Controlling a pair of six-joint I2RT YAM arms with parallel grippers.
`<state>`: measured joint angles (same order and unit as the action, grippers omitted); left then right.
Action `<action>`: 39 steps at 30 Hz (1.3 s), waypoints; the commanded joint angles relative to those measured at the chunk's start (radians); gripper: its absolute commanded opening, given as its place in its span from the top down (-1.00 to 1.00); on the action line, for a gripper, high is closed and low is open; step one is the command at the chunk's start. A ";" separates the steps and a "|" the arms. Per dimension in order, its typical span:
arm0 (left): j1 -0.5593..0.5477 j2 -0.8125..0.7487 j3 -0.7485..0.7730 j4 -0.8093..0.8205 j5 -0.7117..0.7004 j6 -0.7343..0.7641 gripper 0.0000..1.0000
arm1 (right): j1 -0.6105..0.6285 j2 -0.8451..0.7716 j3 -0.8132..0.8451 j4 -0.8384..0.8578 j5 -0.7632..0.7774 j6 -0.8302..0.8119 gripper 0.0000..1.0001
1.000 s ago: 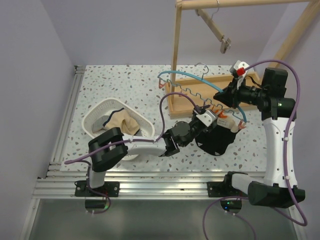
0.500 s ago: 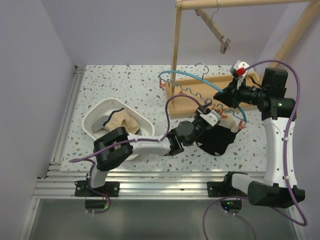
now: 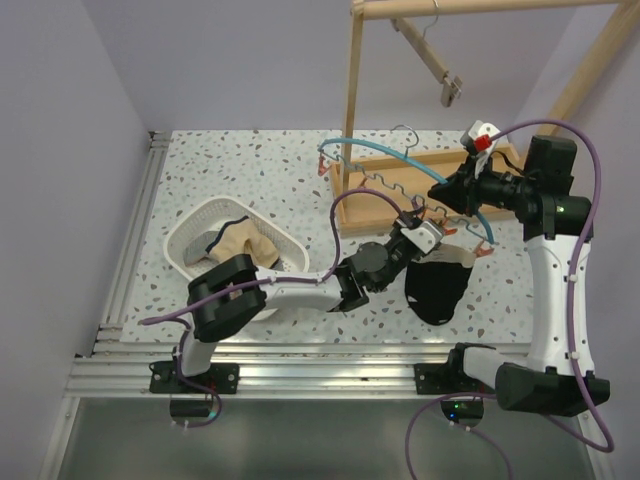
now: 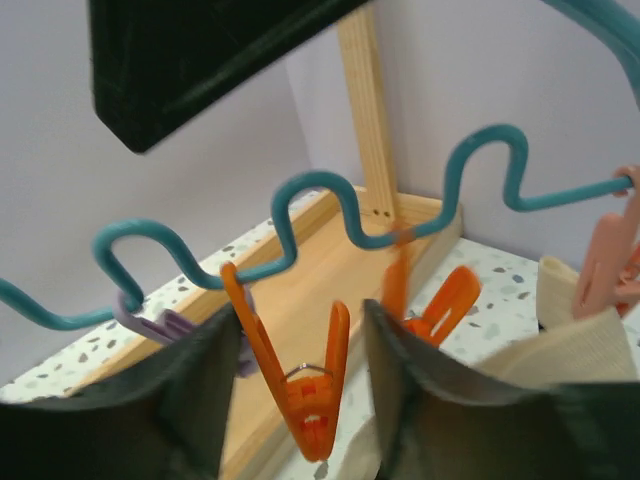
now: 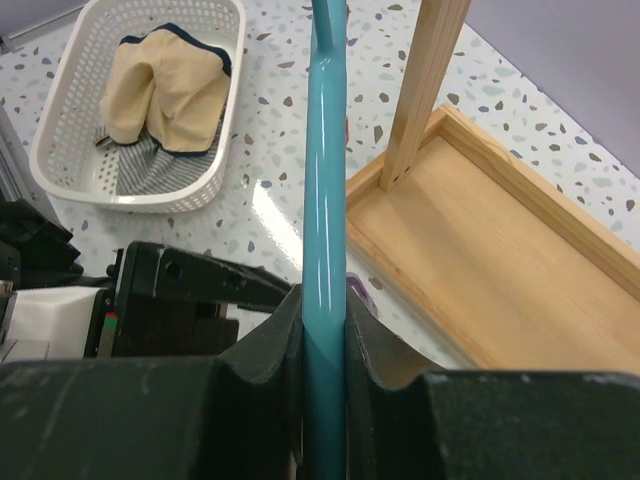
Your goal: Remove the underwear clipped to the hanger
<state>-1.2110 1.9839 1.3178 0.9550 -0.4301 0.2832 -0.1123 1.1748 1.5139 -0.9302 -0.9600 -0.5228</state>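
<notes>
A teal hanger (image 3: 380, 148) with a wavy lower bar (image 4: 305, 187) is held over the wooden rack base. My right gripper (image 3: 452, 195) is shut on its rod (image 5: 325, 150). The black underwear (image 3: 435, 290), pale waistband (image 4: 590, 350) up, hangs from the pink clip (image 4: 600, 270) at the hanger's right end. My left gripper (image 3: 428, 228) is open astride an orange clip (image 4: 300, 385) with nothing in its mouth. The left finger (image 4: 150, 420) touches the clip; a narrow gap shows at the right finger (image 4: 440, 400). The beige pair (image 3: 245, 243) and the grey striped pair (image 5: 150, 165) lie in the basket.
The white basket (image 3: 185, 235) stands left of the arms. A wooden rack post (image 3: 352, 100) rises from its tray base (image 3: 400, 195). A wooden hanger (image 3: 440, 70) dangles from the top bar. A second orange clip (image 4: 445, 305) and a purple one (image 4: 165, 325) hang nearby.
The left side of the black underwear has come free and dropped; it now hangs narrow from the right clip. My left fingers have narrowed around the orange clip. The right arm has stayed put.
</notes>
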 commanded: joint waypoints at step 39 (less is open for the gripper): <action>-0.079 0.087 0.089 0.097 0.372 -0.354 -0.70 | -0.001 -0.015 -0.015 0.125 -0.031 0.079 1.00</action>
<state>-1.2758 2.0457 1.3254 0.9855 0.0219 -0.0616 -0.1120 1.1770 1.4963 -0.8791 -0.9600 -0.4641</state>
